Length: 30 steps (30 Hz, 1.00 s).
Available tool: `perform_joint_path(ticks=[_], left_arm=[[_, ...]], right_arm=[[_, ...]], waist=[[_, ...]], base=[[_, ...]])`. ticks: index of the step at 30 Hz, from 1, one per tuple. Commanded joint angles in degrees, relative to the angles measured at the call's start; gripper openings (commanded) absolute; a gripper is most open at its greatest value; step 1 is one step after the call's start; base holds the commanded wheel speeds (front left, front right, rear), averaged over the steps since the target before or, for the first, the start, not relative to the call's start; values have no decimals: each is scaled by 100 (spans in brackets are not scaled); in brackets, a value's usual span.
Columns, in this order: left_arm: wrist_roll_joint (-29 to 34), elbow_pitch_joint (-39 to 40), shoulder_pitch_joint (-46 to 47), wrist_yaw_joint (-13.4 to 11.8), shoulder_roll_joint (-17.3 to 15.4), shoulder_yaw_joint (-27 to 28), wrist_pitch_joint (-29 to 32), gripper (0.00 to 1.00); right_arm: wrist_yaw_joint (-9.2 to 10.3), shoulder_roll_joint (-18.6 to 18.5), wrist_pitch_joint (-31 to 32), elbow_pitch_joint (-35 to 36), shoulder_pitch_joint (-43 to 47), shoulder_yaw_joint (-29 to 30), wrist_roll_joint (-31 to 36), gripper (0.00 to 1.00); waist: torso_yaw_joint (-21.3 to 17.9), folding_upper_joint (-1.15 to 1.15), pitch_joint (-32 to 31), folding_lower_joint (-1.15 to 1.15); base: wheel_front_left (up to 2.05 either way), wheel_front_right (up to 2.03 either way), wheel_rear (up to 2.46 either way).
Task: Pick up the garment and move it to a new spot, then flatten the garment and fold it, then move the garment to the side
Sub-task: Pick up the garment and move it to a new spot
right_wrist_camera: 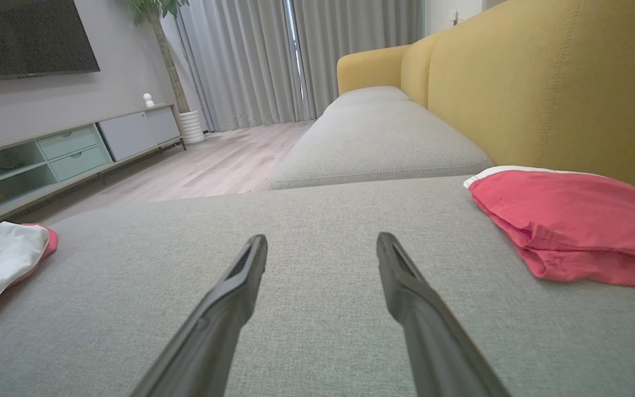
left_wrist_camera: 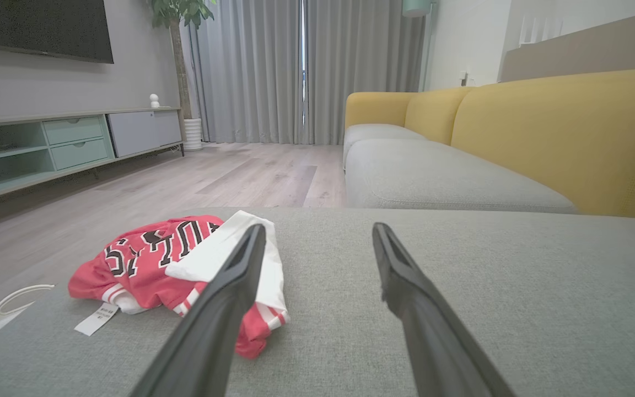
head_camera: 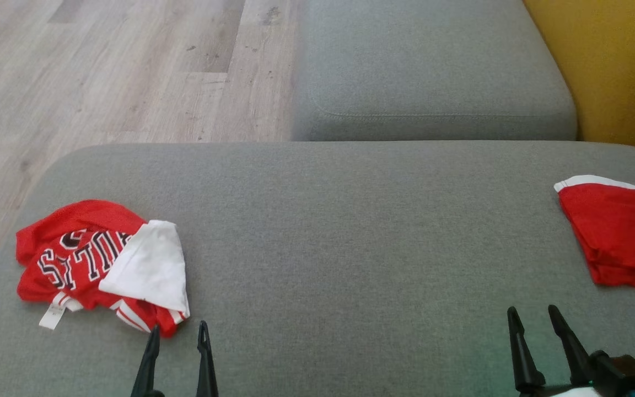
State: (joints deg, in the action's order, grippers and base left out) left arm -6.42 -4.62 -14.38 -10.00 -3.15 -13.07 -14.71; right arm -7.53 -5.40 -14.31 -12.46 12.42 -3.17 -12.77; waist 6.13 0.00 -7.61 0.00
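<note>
Black, white-edged block letters reading "ULLS", seen upside down from the head camera, run across a crumpled red mesh jersey point(head_camera: 75, 259); the print on its white sewn-in tag point(head_camera: 53, 316) is too small to read.

Two red garments are counted on the sofa point(head_camera: 350, 231): a crumpled jersey point(head_camera: 75, 259) and a folded piece point(head_camera: 620, 237). Two grippers are seen, the left gripper point(head_camera: 178, 327) and the right gripper point(head_camera: 532, 309), each with two dark fingers point(head_camera: 521, 353). One television point(left_wrist_camera: 36, 27), one potted plant point(left_wrist_camera: 179, 11), two drawers point(left_wrist_camera: 72, 130) and one white figurine point(left_wrist_camera: 154, 100) are counted.
</note>
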Motion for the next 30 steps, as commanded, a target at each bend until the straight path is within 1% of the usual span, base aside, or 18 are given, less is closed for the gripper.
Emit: perform_joint_path(ticks=[1,8,15,19,23,29,30], left_arm=[[52,156,300,17,27,195,-29,100],[90,164,351,8,27,270,-29,100],[123,195,359,-23,27,381,-29,100],[109,219,340,-71,27,465,-29,100],[108,265,300,-133,27,567,-29,100],[114,295,319,-144,27,623,-29,100],[114,295,319,-144,27,623,-29,100]], right_arm=[[4,-57,-69,147,-221,-115,62,100],[4,-55,-69,98,-279,-199,81,100],[4,22,-69,61,-355,-365,62,100],[4,46,-69,49,-388,-349,56,100],[4,41,-69,63,-469,-370,64,100],[4,54,-69,67,-462,-362,63,100],[4,54,-69,67,-462,-362,63,100]], waist=[[27,0,14,0],[299,0,65,0],[800,0,116,0],[1093,0,152,0],[1333,0,211,0],[1645,0,224,0],[1645,0,224,0]], base=[[0,0,0],[0,0,0],[0,0,0],[0,0,0],[0,0,0],[0,0,0],[0,0,0]])
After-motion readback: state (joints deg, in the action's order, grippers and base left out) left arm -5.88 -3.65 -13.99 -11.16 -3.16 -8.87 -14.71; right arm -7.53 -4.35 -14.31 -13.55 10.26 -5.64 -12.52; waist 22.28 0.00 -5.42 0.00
